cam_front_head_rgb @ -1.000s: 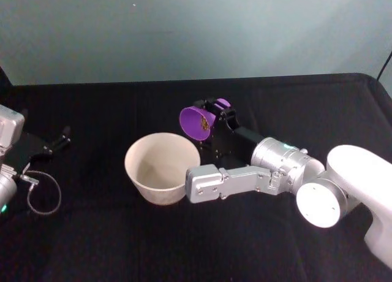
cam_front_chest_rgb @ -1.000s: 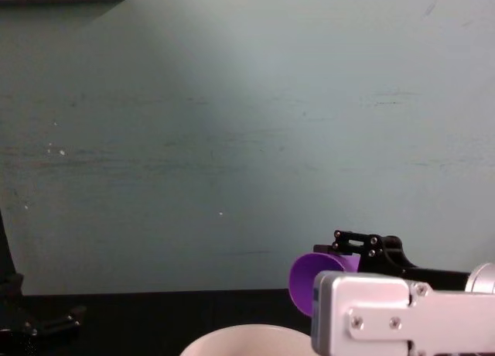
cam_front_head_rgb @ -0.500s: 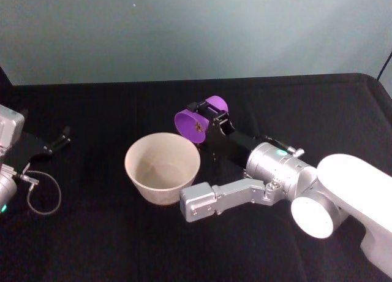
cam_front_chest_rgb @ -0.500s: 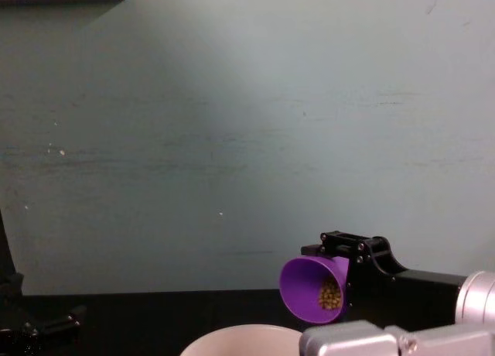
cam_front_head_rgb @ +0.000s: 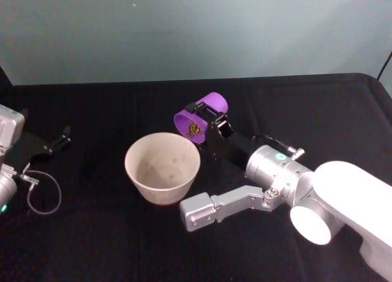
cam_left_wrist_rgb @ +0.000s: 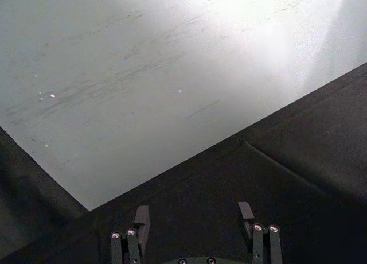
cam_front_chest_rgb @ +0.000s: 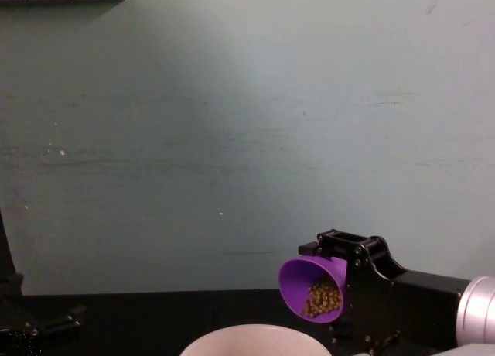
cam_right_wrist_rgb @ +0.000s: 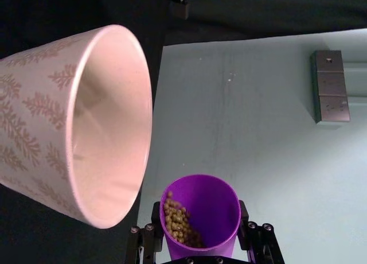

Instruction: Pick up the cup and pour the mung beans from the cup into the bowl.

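Starting nearest the robot, the bowl (cam_front_head_rgb: 158,193) stands upright on the black cloth table (cam_front_head_rgb: 110,104), below and to the left of the right gripper (cam_front_head_rgb: 207,113). It is wide and round, with a smooth rim, a pale pink inner surface and a faint branch pattern printed on its outer wall (cam_right_wrist_rgb: 34,120). Just beyond the bowl, the right gripper is clamped on the cup (cam_front_head_rgb: 211,102), one black finger (cam_right_wrist_rgb: 143,241) pressed to each side of the wall. The cup is smooth purple plastic, tapered and without a handle. It is held clear of the table and tilted, its mouth turned down toward the bowl's far rim (cam_front_chest_rgb: 255,337) and not touching it. The mung beans (cam_right_wrist_rgb: 176,221), small round olive-green grains, lie heaped against the lower side of the cup wall, close to the lip (cam_front_chest_rgb: 323,296). The left gripper (cam_left_wrist_rgb: 194,218) is parked well apart at the table's left edge, its jaws spread with nothing between them, facing a pale green wall (cam_front_chest_rgb: 232,100)
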{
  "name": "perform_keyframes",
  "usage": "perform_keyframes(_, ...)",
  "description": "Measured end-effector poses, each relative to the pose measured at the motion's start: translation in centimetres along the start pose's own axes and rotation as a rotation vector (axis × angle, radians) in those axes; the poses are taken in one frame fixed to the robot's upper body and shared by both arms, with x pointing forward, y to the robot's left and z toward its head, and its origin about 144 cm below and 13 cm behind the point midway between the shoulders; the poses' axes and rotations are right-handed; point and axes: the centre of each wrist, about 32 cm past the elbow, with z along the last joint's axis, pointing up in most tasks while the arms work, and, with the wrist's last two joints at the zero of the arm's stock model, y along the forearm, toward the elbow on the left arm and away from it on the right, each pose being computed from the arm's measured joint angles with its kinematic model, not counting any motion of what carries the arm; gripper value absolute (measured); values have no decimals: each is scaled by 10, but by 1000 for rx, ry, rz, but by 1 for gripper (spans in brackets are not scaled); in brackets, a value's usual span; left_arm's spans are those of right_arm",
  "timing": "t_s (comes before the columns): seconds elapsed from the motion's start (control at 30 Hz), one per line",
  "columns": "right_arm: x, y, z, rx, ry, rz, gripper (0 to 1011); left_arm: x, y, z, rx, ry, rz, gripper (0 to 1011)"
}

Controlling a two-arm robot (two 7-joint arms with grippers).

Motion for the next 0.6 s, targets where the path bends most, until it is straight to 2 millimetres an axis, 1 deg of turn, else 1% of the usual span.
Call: perform_keyframes(0.6,-4,-1,3,4,-75,-10,729,0,0,0,0,0,0,1000)
